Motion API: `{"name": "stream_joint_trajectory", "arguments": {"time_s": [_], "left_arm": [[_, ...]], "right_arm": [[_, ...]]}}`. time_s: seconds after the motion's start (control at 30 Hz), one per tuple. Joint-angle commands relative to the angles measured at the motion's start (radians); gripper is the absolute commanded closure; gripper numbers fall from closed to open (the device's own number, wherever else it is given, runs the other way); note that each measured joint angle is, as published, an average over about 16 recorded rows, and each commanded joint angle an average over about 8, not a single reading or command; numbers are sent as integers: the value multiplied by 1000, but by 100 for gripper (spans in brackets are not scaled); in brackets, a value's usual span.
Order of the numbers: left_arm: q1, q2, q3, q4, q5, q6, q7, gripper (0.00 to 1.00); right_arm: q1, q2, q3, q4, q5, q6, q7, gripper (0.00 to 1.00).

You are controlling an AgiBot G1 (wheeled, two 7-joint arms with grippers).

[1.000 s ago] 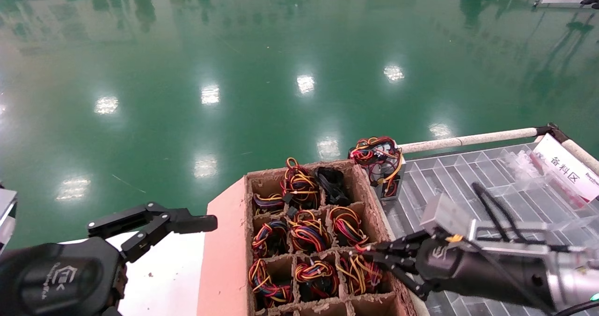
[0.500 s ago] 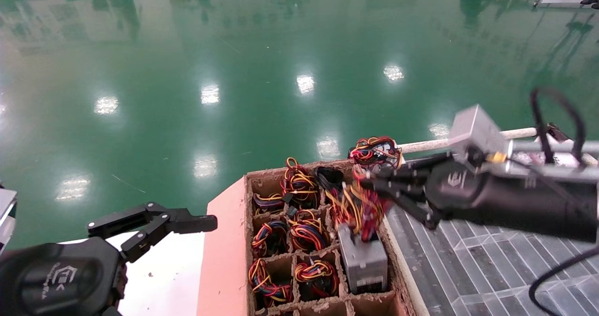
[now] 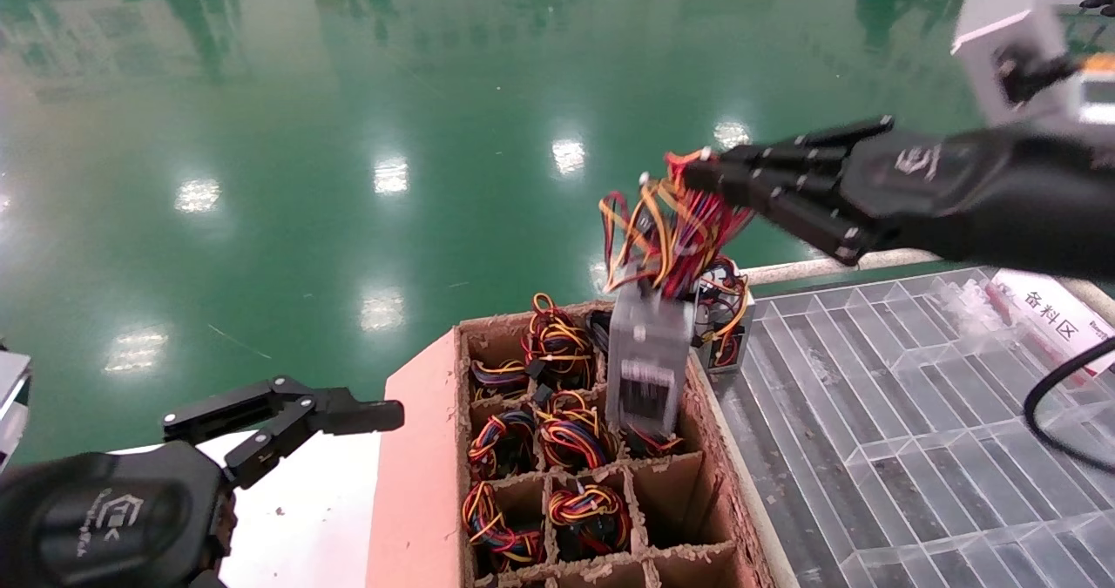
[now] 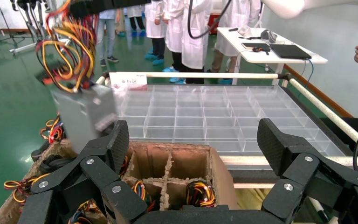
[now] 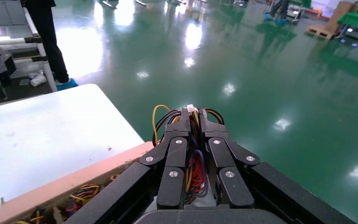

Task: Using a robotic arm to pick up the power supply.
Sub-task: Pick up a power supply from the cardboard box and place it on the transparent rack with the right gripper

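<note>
Your right gripper [image 3: 707, 174] is clamped on the wire bundle [image 3: 666, 231] of the power supply [image 3: 646, 361], and the lift has clearly progressed: half a second ago the grey unit sat low in the near-right cell of the cardboard crate [image 3: 418, 449], and a second ago the gripper was down in that cell. Now the unit hangs by its wires above the crate's far-right cells, its lower end about level with the dividers, and the cell it came from shows bare cardboard. The right wrist view confirms the hold, with coloured wires pinched between the closed fingers [image 5: 177, 158].

That means the pick is essentially made, but you carry the box by its cables only, so I judge it likely to swing or slip if you move fast. A second power supply [image 3: 727, 318] stands just right of the crate on the clear compartment tray [image 3: 871, 396].

Your left gripper [image 3: 287, 418] waits near left with its fingers spread.
</note>
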Motion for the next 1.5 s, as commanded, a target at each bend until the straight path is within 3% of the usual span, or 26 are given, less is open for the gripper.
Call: {"name": "stream_joint_trajectory", "arguments": {"time_s": [0.03, 0.47, 0.77, 1.5], "left_arm": [[0, 0, 0, 0, 0, 0, 0, 0], [0, 0, 1, 0, 0, 0, 0, 0], [0, 0, 1, 0, -1, 0, 1, 0], [0, -1, 2, 0, -1, -1, 1, 0]], "right_arm": [[30, -4, 1, -34, 3, -22, -15, 100], [203, 42, -46, -247, -133, -135, -149, 100], [258, 64, -111, -307, -224, -213, -235, 100], [363, -69, -300, -376, -348, -195, -435, 100]]}}
